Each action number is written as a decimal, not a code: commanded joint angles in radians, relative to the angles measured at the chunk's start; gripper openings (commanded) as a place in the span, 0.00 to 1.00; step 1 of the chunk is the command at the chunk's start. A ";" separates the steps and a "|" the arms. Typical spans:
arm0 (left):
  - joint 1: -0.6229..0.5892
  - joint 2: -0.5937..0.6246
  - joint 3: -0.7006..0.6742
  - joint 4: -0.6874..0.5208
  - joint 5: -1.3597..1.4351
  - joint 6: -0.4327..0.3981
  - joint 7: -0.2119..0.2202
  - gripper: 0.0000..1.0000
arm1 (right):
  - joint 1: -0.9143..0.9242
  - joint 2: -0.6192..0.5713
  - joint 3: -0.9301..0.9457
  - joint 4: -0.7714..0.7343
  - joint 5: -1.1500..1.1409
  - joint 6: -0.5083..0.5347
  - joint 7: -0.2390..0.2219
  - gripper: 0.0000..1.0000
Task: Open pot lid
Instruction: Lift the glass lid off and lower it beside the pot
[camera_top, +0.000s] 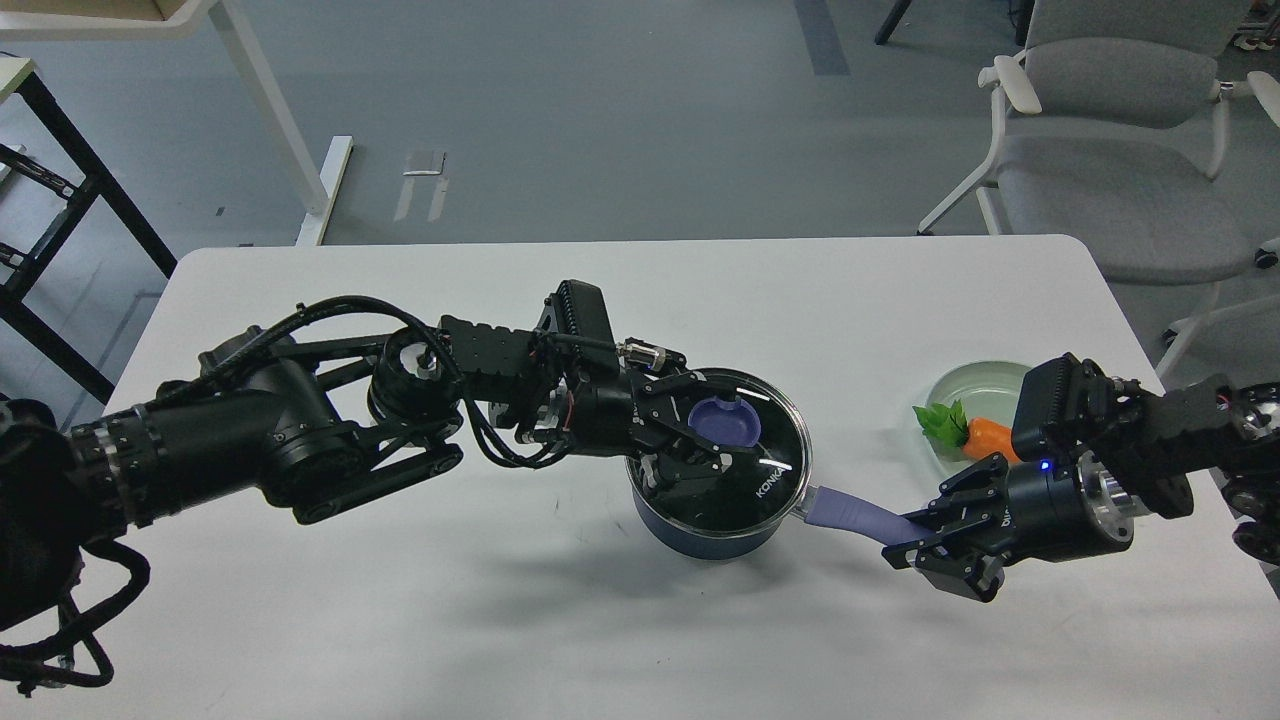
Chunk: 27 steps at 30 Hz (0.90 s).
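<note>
A dark blue pot (715, 535) stands at the middle of the white table (500, 620). Its glass lid (765, 470) with a blue-purple knob (727, 422) sits on it. My left gripper (712, 430) is over the lid with its fingers on either side of the knob, closed around it. My right gripper (915, 535) is shut on the end of the pot's blue-purple handle (845, 513), which points right.
A pale green plate (975, 385) holding a toy carrot (980, 435) with green leaves stands at the right, just behind my right arm. A grey chair (1120, 150) stands beyond the table's far right corner.
</note>
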<state>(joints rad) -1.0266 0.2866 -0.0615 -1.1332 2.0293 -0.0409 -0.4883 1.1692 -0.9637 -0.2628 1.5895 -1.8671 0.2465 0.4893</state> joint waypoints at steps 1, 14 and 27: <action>-0.023 0.002 0.000 -0.006 -0.004 0.013 0.000 0.25 | 0.000 -0.001 0.000 0.000 0.002 -0.001 -0.001 0.31; -0.125 0.129 -0.001 -0.071 -0.015 0.006 0.000 0.29 | 0.000 -0.010 0.000 0.000 0.005 -0.001 -0.001 0.31; 0.041 0.554 0.020 -0.152 -0.070 0.170 0.000 0.29 | 0.000 -0.024 0.002 0.000 0.008 -0.001 -0.001 0.31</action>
<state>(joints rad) -1.0504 0.7740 -0.0427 -1.2904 2.0036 0.0860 -0.4887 1.1689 -0.9858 -0.2622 1.5892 -1.8599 0.2454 0.4887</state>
